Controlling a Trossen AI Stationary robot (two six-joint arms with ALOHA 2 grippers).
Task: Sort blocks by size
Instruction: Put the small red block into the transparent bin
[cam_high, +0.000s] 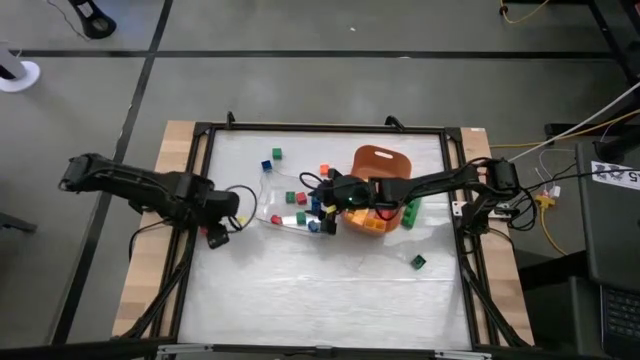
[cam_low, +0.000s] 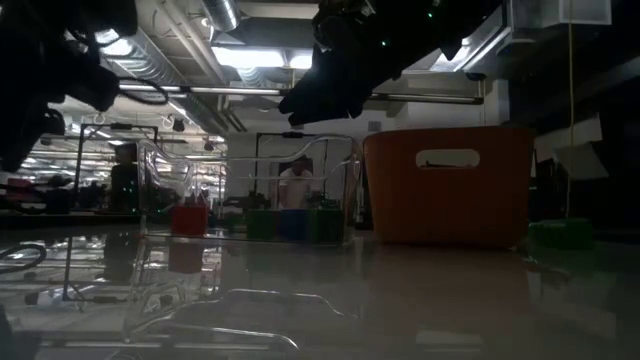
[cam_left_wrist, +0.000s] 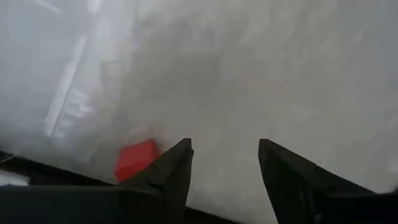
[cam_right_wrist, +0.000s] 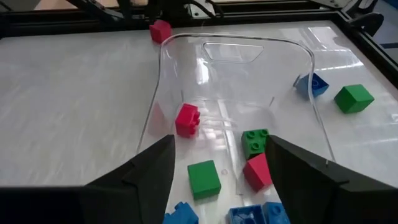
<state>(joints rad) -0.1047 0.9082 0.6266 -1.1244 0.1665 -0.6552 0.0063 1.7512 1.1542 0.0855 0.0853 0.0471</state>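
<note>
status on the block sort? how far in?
Partway. Several blocks already lie in the clear tray and some in the orange bin. Right gripper hovers open over the tray, holding nothing; left gripper, open, is beside a red block. Loose green blocks remain on the table.

Around my white table (cam_high: 330, 290) with its pale wooden side edges (cam_high: 150, 250) lies grey concrete floor (cam_high: 300, 90) crossed by dark lines, while beyond it bright ceiling lights (cam_low: 250, 55) and ducts (cam_low: 160, 70) hang overhead.
</note>
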